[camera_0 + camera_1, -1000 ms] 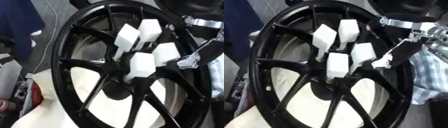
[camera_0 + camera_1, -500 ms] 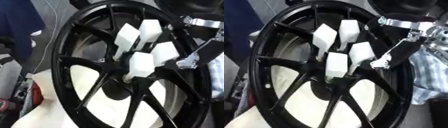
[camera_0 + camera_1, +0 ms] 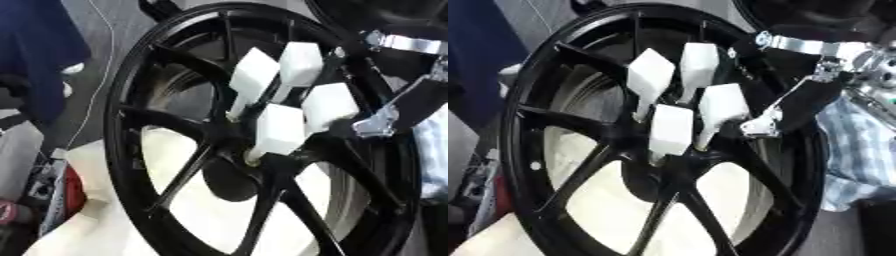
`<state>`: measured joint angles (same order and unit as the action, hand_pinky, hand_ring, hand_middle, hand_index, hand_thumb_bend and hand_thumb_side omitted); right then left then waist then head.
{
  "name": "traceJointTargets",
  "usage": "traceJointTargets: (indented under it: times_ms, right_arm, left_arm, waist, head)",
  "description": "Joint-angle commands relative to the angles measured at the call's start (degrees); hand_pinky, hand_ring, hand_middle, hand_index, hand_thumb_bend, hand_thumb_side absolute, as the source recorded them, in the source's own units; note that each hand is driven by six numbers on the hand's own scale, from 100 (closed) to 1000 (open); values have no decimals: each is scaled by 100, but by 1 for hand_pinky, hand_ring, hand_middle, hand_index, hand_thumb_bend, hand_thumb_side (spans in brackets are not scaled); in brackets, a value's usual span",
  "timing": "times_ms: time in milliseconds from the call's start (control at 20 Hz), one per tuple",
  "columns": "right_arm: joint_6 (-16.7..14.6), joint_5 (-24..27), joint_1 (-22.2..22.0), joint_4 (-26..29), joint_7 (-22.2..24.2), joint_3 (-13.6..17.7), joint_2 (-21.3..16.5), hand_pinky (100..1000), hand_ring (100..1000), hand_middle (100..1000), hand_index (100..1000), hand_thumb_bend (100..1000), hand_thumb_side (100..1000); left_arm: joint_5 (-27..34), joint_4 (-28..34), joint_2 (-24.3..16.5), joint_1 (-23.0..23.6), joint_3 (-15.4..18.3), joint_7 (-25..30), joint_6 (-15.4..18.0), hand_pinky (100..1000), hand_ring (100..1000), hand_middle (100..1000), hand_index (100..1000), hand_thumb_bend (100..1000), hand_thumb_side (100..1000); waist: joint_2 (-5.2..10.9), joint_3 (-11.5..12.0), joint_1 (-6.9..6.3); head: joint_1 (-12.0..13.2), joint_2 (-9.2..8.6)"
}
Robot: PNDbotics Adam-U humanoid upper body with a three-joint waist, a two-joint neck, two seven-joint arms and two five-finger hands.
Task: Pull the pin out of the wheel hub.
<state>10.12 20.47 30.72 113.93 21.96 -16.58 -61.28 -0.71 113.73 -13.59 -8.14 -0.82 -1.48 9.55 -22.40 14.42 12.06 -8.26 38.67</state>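
My right hand (image 3: pixel 785 107) comes in from the upper right; I cannot tell how its fingers are set. Its silver tip sits just right of the nearest pin (image 3: pixel 722 107). Four white pins stand in the hub (image 3: pixel 671 167), long axes pointing out toward me. Left hand unseen.

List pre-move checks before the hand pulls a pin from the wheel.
1. Pins present: four white pins stand in the centre of the wheel. ok.
2. Right hand close to a target: it is beside the rightmost pin. ok.
3. Hand holding a pin: cannot tell.
4. Left hand located: not in view. not ok.
5. Wheel braced against the pull: cannot tell.
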Motion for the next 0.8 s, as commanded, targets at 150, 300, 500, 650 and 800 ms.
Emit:
traceJointTargets:
  times_ms: [150,300,500,650,800]
  right_arm:
    - [47,165,74,66,-113,145,-198,558,541,434,416,352,100]
    - [59,236,82,66,-166,182,-230,556,538,430,403,357,100]
    - [38,361,85,66,-171,268,-319,553,532,427,396,362,100]
    - [22,560,71,66,-161,398,-424,550,527,424,387,368,100]
    - [18,816,40,66,-179,571,-549,548,525,423,385,371,100]
  left_arm:
    - [42,86,-21,1,45,-9,-21,806,943,681,802,100,779]
    - [59,86,-25,13,52,-10,-22,806,943,680,802,100,778]
    - [94,86,-37,31,66,-18,-23,806,943,680,802,100,776]
    - [132,86,-48,52,82,-28,-19,806,942,680,802,100,773]
    - [168,86,-59,80,101,-39,-8,806,942,681,802,100,771]
  waist:
    - [196,-34,-77]
    - [223,-44,-88]
    - [275,-65,-108]
    - [326,-100,-134]
    - [370,-140,-169]
  head:
    - [-10,-44]
    - [-8,-19]
    - [-4,-3]
    - [-1,19]
    - [-8,35]
